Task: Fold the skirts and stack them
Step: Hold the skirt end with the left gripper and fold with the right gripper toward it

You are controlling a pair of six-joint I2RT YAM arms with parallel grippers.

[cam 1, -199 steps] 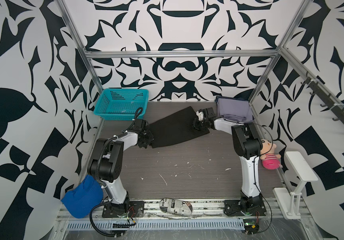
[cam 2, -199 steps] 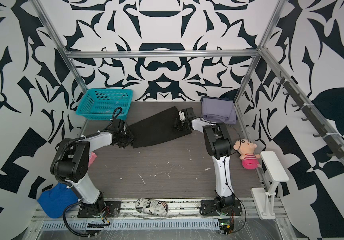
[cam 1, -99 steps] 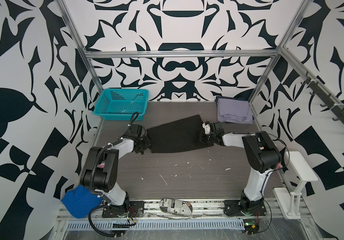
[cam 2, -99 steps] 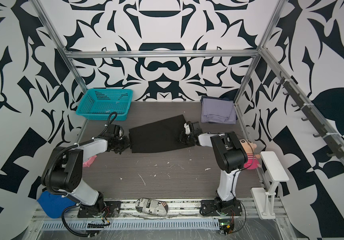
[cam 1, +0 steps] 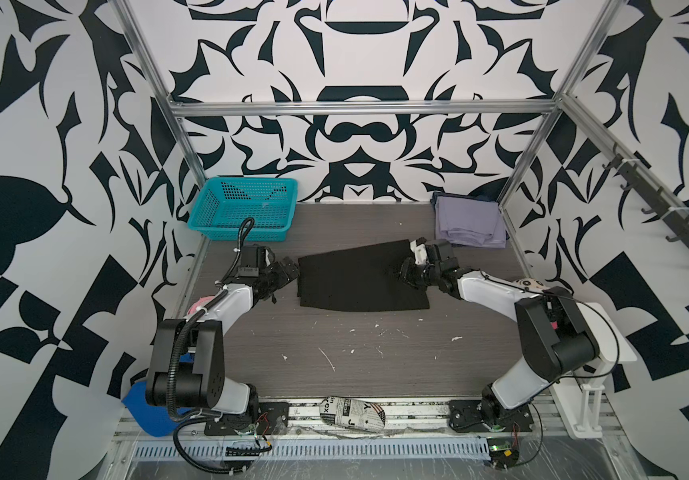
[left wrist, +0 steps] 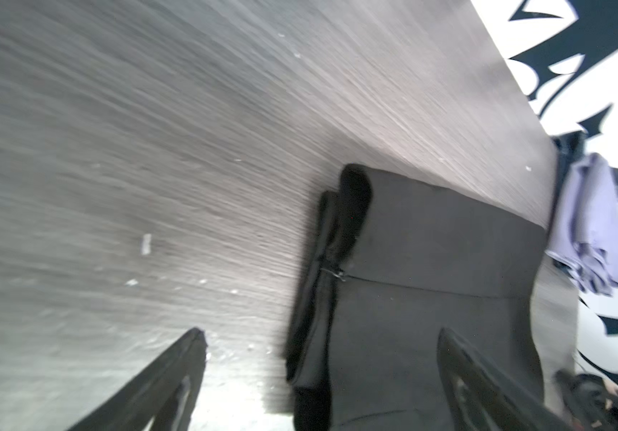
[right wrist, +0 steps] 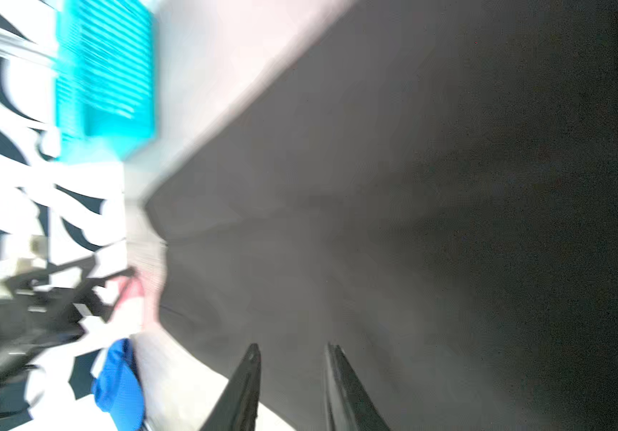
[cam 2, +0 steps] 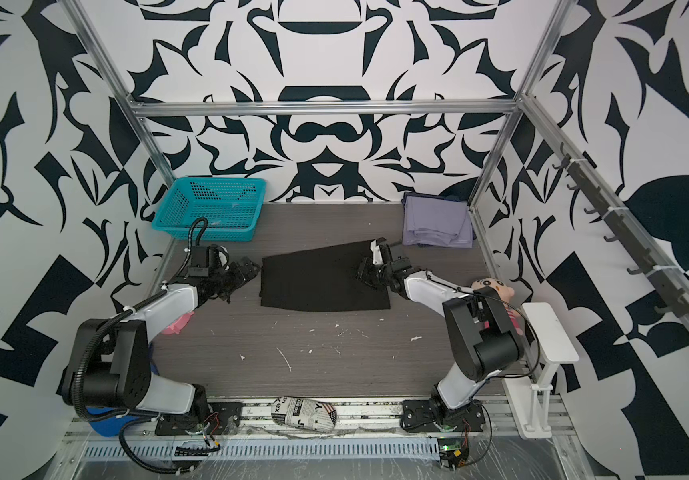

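**Black skirt [cam 1: 359,278] lies flat at the middle of the counter [cam 1: 376,365]**

We see the left pincer [cam 1: 289,272] gaping wide just off its left edge and the right pincer [cam 1: 403,276] over its right end, jaws slightly parted, gripping nothing. The folded lavender skirt [cam 1: 469,226] lies far right just beyond, a teal basket [cam 1: 218,224] far left.

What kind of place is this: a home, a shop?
Probably a robot lab test cell: left arm and right arm bolted to a rail at the table's edge, an aluminium frame with black-and-white patterned walls, and props like a black skirt and a teal basket.
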